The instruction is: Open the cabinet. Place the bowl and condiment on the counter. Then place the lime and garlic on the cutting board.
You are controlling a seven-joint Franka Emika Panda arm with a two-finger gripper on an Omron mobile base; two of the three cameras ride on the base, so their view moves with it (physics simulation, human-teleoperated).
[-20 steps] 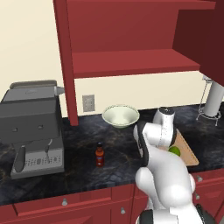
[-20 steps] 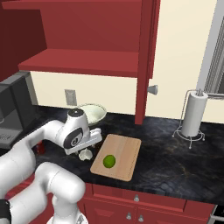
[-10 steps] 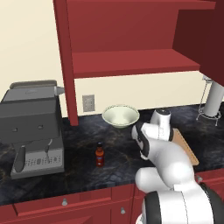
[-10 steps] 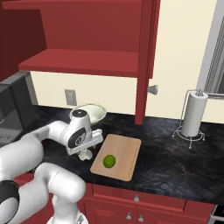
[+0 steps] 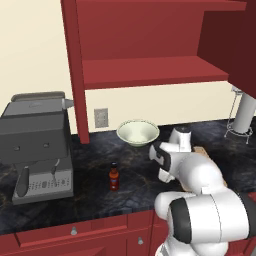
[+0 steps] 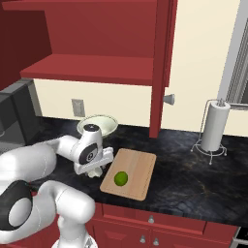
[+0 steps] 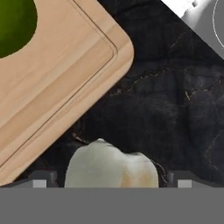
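Garlic (image 7: 111,164) between open pincer (image 7: 111,181) tips

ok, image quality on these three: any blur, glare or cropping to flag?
Left base view: sharp, flat even light, the arm hides most of the cutting board. Right base view: crisp, only soft shadows under the lime and bowl. Hand view: soft and magnified, garlic cut off at the bottom between the open claw tips, lime cropped at the corner; no glare.

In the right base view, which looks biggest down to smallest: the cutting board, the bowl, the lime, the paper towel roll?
1. cutting board
2. bowl and paper towel roll: look alike in size, and the arm hides part of the bowl, so unranked
3. lime
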